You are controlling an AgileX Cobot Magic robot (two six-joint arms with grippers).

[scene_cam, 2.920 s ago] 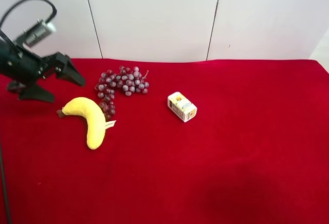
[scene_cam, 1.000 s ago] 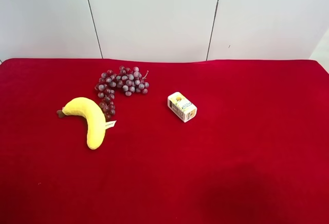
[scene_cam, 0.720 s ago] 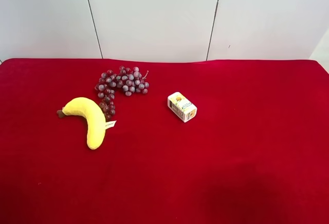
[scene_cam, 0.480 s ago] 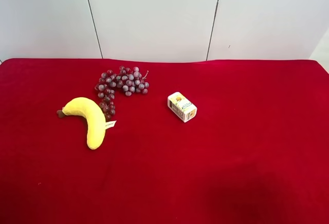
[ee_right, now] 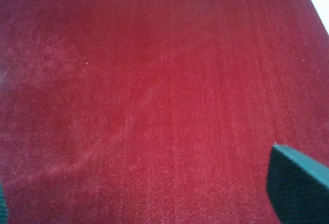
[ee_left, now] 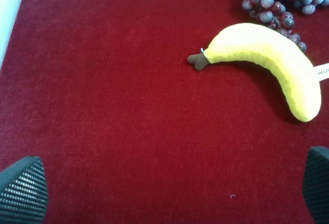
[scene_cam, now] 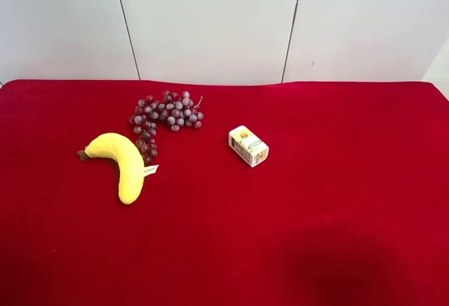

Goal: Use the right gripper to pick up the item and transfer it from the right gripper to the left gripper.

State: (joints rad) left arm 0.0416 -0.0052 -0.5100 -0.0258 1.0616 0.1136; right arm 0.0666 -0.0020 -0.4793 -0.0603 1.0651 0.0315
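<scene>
Your left hand [ee_left: 169, 183] is spread wide over bare red tabletop [ee_left: 103, 106], and your right hand [ee_right: 149, 193] is spread wide too, both holding nothing. One banana [scene_cam: 121, 163] lies flat by one grape bunch [scene_cam: 165, 114], brown stem [scene_cam: 83, 155] pointing away from the one carton [scene_cam: 248, 146], body curving toward the front edge.

grapes [scene_cam: 165, 115] touch the banana [scene_cam: 121, 163]; its other sides open.
</scene>
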